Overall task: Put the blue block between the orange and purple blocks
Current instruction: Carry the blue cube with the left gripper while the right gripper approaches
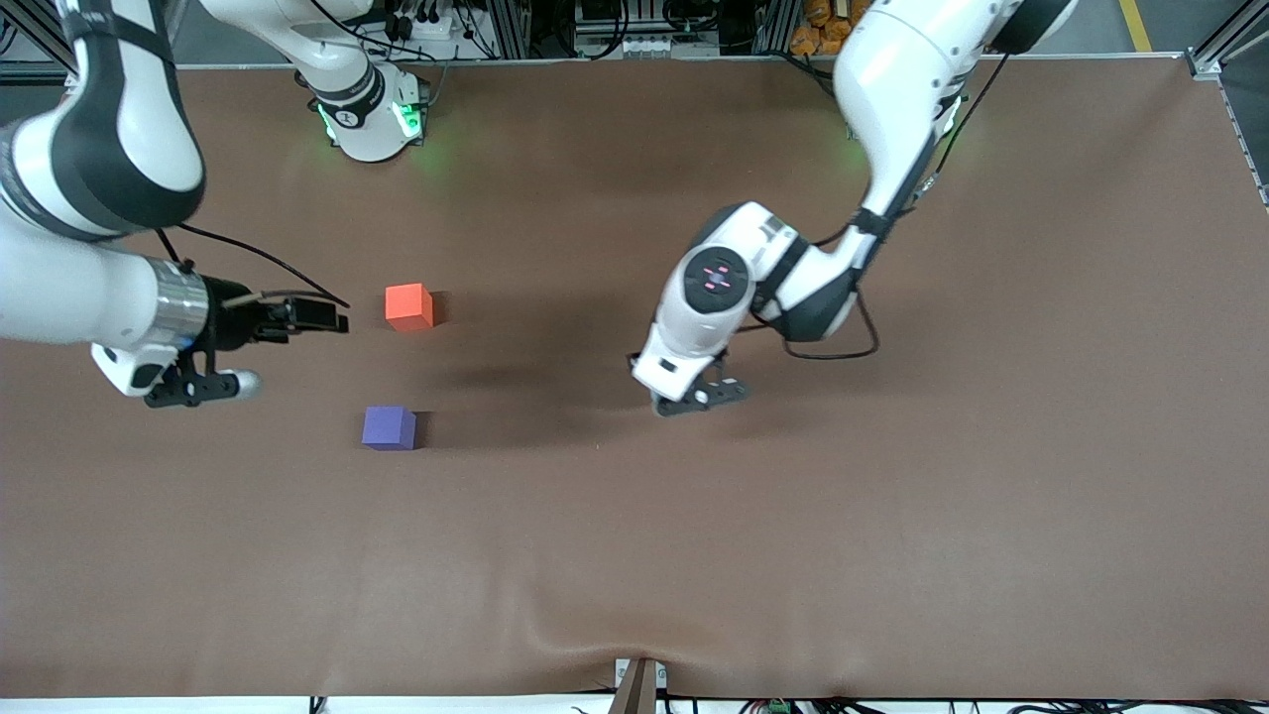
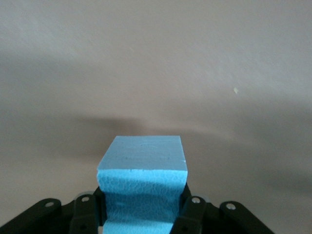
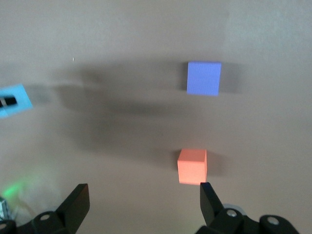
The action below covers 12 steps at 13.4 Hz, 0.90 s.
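The blue block (image 2: 142,161) is gripped between the fingers of my left gripper (image 2: 142,207). In the front view the left gripper (image 1: 699,397) hangs over the table's middle, and the hand hides the block. The block also shows in the right wrist view (image 3: 13,100). The orange block (image 1: 408,305) sits on the table, and the purple block (image 1: 389,427) sits nearer the front camera, with a gap between them. My right gripper (image 1: 322,319) is open and empty, in the air beside the orange block (image 3: 192,166). The purple block also shows in the right wrist view (image 3: 204,78).
The brown table mat (image 1: 892,516) runs out in all directions around the blocks. The right arm's base (image 1: 369,119) stands at the table's back edge. A black cable (image 1: 833,349) loops by the left arm's wrist.
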Available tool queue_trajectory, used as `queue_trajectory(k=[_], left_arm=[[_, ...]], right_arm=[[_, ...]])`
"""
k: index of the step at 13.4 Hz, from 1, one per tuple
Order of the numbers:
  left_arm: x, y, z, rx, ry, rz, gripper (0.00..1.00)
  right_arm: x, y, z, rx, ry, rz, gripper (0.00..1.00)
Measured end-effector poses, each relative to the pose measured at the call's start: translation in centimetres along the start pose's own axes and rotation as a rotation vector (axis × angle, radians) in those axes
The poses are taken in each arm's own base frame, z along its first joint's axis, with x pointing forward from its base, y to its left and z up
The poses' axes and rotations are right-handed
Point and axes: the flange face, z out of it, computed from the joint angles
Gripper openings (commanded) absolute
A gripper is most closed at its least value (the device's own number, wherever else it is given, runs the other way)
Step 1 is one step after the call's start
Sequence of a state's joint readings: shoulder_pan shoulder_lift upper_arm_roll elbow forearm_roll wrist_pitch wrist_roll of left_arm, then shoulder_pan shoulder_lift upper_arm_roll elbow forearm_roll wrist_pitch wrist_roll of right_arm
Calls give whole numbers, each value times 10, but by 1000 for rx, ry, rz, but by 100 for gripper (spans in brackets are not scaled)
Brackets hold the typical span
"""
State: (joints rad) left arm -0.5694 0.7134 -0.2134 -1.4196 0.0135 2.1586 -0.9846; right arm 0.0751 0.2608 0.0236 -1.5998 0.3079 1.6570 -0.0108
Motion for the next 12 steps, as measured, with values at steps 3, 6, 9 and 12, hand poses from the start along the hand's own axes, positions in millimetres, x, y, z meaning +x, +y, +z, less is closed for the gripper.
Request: queue_trajectory(k=[3,6,9,12], left_arm=[[-40,34,23,6,-14,-32,56],[-71,54,51,28,0,-34,100],[-74,62,43,37,65,-21,100],[-36,47,-11,29,113,-73,100]], right_arm=[[27,-12,42,-6,19,-27,100],[35,-36,98,-18,-62,-165,100],[26,-34,131,-18,-127,-270,100],[8,-74,171,-50,-92,-345,100]])
